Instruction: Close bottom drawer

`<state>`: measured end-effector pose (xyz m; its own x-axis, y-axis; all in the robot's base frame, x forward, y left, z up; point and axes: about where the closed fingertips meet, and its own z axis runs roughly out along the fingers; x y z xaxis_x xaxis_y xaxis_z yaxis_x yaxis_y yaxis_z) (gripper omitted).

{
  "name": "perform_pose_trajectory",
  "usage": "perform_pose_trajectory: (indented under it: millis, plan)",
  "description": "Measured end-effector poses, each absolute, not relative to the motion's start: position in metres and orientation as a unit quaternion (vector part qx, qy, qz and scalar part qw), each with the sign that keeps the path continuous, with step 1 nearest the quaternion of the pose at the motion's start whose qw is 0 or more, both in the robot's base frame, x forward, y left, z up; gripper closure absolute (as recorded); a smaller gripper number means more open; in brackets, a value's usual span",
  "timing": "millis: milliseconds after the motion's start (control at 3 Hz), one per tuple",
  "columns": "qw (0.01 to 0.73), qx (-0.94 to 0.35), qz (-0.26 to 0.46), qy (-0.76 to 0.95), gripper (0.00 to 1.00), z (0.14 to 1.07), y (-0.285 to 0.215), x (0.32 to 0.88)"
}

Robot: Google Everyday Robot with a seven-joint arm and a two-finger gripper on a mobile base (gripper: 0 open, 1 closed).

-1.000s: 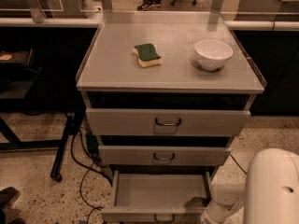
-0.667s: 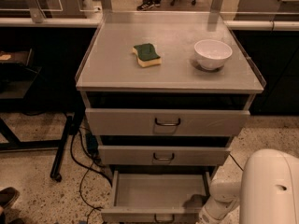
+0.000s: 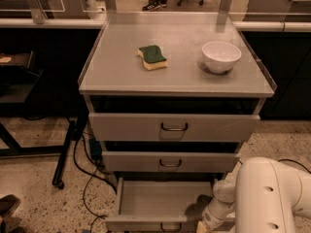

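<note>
Camera view: the bottom drawer stands pulled well out of the grey cabinet, its bare floor showing and its front panel close to the lower edge of the picture, with the small dark handle just visible at the centre. The white arm comes in from the lower right, and the tool sits low at the drawer's right front corner, partly cut off by the picture edge; whether it is released or clenched I cannot tell, nor whether it touches the panel. I judge the step in hand to be getting set against the drawer front, the closing push not yet done. The next move calls for a straight, level shove on the panel toward the cabinet, kept near the centre so the drawer does not skew on its runners.

Above it the middle drawer and top drawer sit almost shut. On the tabletop lie a green-and-yellow sponge and, well apart to its right, a white bowl. The floor is speckled stone, with dark cables trailing left of the cabinet
</note>
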<state>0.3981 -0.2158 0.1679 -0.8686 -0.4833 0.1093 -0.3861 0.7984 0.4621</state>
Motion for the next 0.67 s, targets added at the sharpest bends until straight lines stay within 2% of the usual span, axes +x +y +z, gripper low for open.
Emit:
perform_pose_trajectory:
  millis: [667]
  plan:
    - [0.086, 0.2, -0.203, -0.955, 1.0, 0.1696, -0.224, 0.4112]
